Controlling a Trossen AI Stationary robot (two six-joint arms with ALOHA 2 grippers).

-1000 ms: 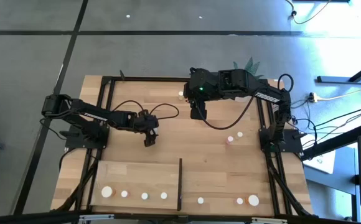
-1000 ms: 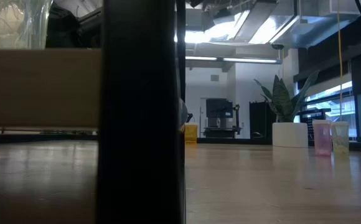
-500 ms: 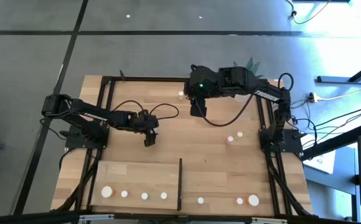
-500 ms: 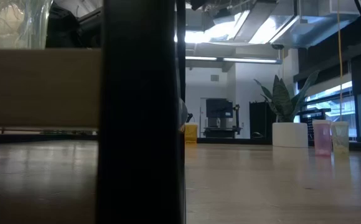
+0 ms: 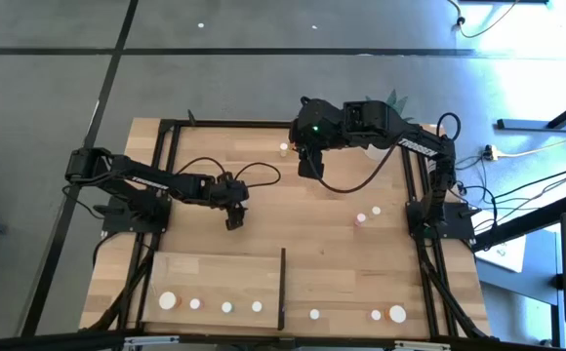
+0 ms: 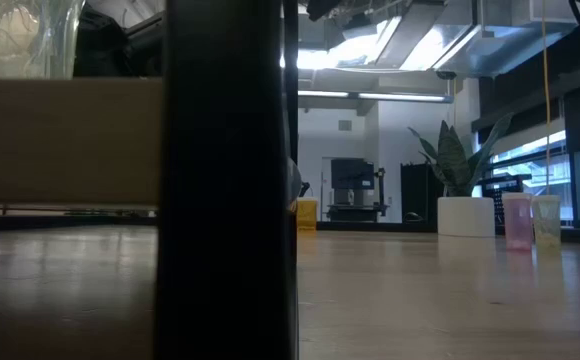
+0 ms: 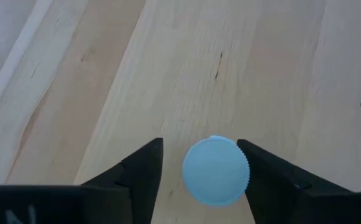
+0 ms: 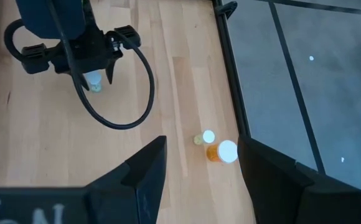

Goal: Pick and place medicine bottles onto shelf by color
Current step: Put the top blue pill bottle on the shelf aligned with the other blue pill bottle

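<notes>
At mid-counter [image 5: 263,210] our left claw [image 7: 200,163] sits over a small bottle [image 7: 216,170], fingers flanking its white cap with slim gaps on both sides, not yet gripping. We judge the bottle light, rigid, smooth and easily tipped, so we would pinch the body just under the cap. Our right claw [image 8: 200,158] hangs open above two far-edge bottles [image 8: 221,151]. The shelf [image 5: 215,268] lies near.
</notes>
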